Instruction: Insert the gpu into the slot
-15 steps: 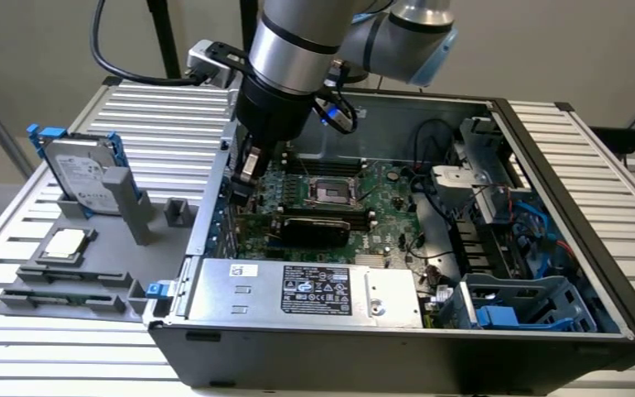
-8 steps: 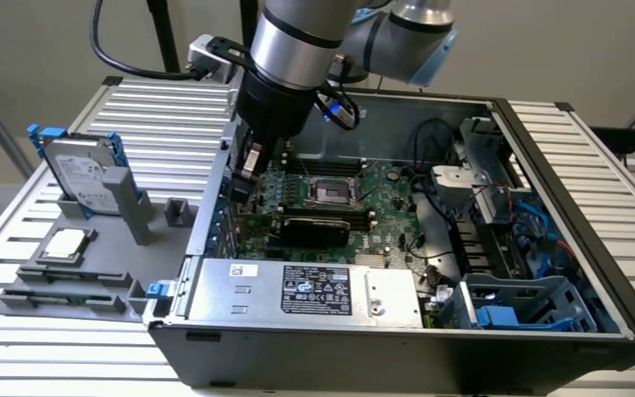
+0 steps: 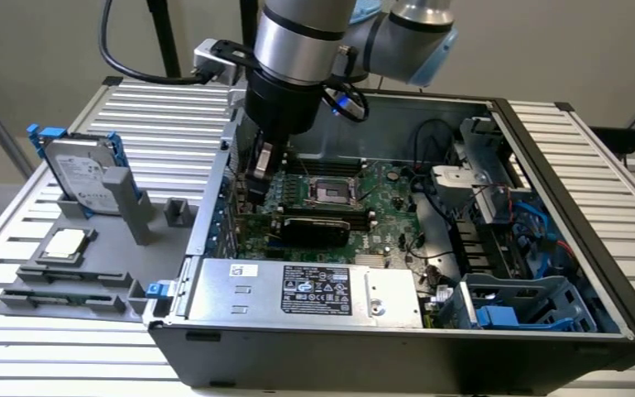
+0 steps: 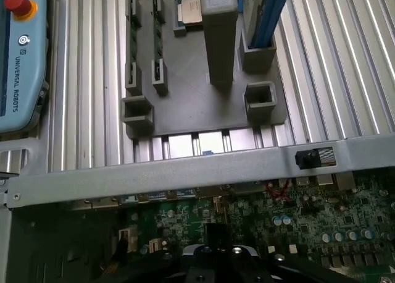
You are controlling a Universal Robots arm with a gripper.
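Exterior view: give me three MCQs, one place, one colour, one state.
1. Where is the gripper?
A over the gray fixture
B inside the case, above the motherboard
C over the power supply

2. What colour are the carrier rails on the hard drive?
A red
B blue
C yellow

3. What state is the case in?
A panel shut
B open, board exposed
C open, no board

Key:
1 B, the arm reaches down into the case at the board.
2 B, blue rails flank the drive.
3 B, the motherboard lies in plain sight.
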